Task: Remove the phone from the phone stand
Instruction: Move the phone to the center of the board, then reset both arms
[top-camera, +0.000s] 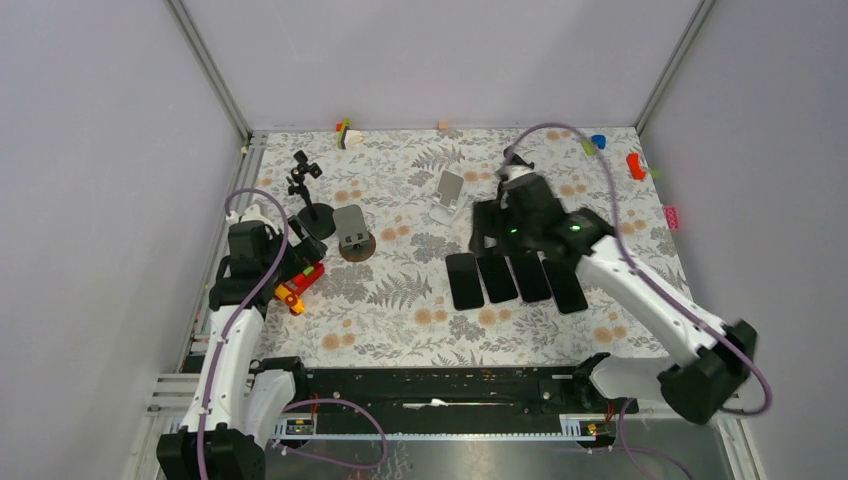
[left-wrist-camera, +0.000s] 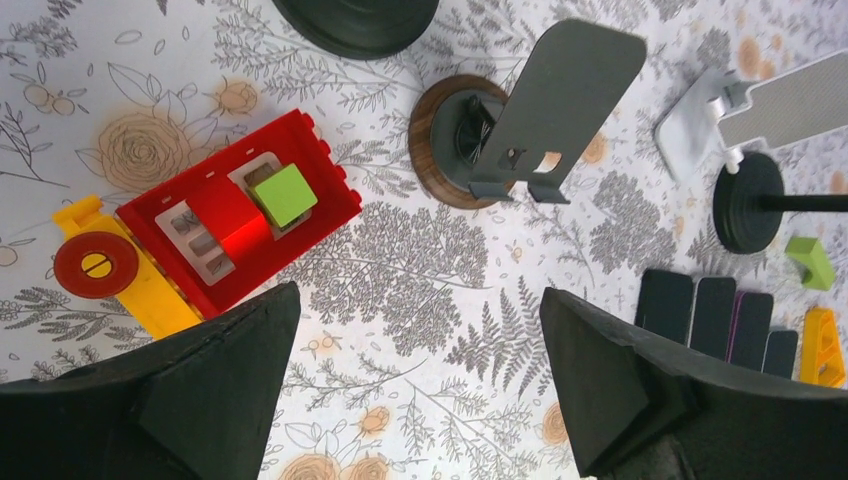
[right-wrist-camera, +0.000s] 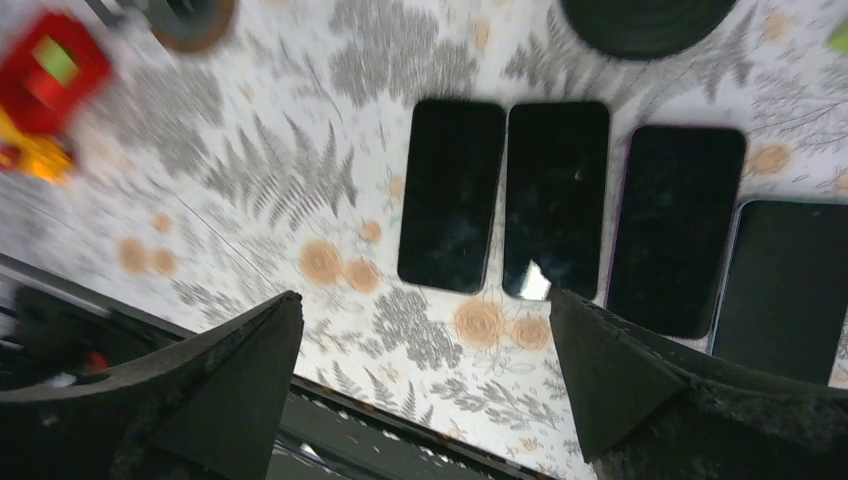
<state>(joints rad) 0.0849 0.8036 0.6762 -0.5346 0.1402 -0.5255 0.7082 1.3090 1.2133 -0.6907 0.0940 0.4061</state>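
Note:
Several dark phones (top-camera: 514, 279) lie flat side by side on the flowered table; the right wrist view shows them as a row (right-wrist-camera: 557, 195). A grey phone stand (top-camera: 351, 230) on a round wooden base (left-wrist-camera: 450, 125) carries nothing on its plate (left-wrist-camera: 560, 100). A white stand (top-camera: 449, 195) behind it is bare too. My right gripper (top-camera: 497, 240) hovers open just behind the row of phones, nothing between its fingers (right-wrist-camera: 425, 380). My left gripper (top-camera: 290, 262) hangs open over bare cloth (left-wrist-camera: 420, 380), beside a red toy.
A red and yellow brick toy (left-wrist-camera: 230, 220) with a green cube (left-wrist-camera: 283, 193) lies near the left gripper. A black tripod mount (top-camera: 310, 200) stands at the back left. Small coloured pieces (top-camera: 636, 165) lie along the far edge. The table's metal front rail (top-camera: 450, 385) runs between the arm bases.

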